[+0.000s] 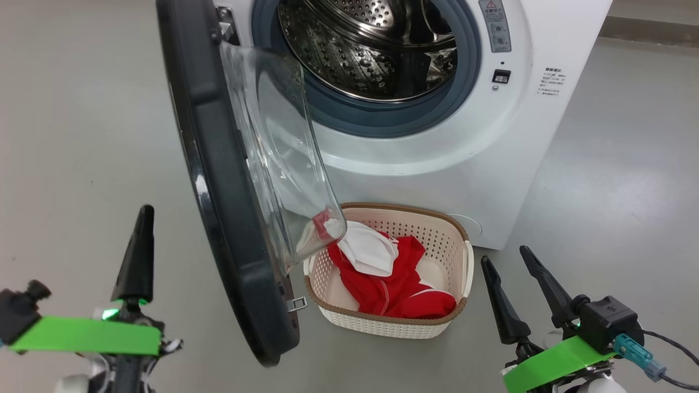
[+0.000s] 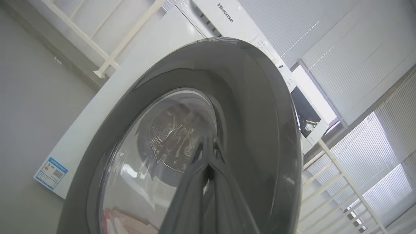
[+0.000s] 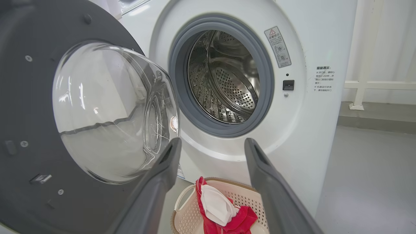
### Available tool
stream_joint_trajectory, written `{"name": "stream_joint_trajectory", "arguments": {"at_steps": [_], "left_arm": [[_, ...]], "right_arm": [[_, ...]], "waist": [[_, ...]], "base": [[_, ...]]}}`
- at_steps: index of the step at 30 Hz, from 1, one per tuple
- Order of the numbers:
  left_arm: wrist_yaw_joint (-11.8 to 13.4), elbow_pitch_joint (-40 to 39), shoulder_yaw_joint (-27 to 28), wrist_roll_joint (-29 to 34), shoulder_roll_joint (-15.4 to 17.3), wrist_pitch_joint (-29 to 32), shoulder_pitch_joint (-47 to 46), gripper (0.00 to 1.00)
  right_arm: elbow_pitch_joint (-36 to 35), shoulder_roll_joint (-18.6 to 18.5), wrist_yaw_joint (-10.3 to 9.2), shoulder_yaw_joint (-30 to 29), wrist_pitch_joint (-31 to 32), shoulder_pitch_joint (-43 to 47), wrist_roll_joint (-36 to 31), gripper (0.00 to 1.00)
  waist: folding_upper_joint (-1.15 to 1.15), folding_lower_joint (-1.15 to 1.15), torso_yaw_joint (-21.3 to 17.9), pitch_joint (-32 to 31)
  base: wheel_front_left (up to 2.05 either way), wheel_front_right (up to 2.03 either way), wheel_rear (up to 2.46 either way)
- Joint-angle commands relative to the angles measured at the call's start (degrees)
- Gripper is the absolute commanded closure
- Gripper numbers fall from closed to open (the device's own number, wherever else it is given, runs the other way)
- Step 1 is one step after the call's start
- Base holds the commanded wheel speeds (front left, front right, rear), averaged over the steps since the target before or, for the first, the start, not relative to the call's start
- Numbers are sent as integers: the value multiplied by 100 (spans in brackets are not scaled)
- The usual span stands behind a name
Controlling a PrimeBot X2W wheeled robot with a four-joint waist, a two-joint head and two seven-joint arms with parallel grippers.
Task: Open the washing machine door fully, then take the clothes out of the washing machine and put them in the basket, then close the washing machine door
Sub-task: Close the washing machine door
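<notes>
The washing machine door (image 1: 218, 180) is swung wide, its top cut off by the frame. Its glass bowl covers the left end of the basket (image 1: 437, 215), which is set on the floor against the foot of the washing machine (image 1: 491, 164). The clothes (image 1: 404, 289) are heaped in it, partly blurred through the glass. The left pincer (image 1: 146, 214) is clenched on nothing; whether the door is touched cannot be told. The right pincer (image 1: 505, 255) is released.

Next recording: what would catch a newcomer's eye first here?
The black-rimmed washing machine door stands open at the head view's left, its glass bowl bulging out. Behind it the washing machine shows a bare steel drum. Bright red and white clothes lie heaped in the cream basket below the opening.
</notes>
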Motion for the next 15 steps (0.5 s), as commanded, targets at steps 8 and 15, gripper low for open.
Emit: {"name": "stream_joint_trajectory", "arguments": {"at_steps": [8,15], "left_arm": [[505,-305,654,-1647,-32,988,-505,100],[909,-668,673,-2590,17,1920,-425,100]], "right_arm": [[-133,-25,36,149,-37,-241,0,0],[-135,-25,36,148,-37,-274,-6,0]], "waist": [[0,0,-71,67],[0,0,-122,119]], "base": [[0,0,0],[0,0,0]]}}
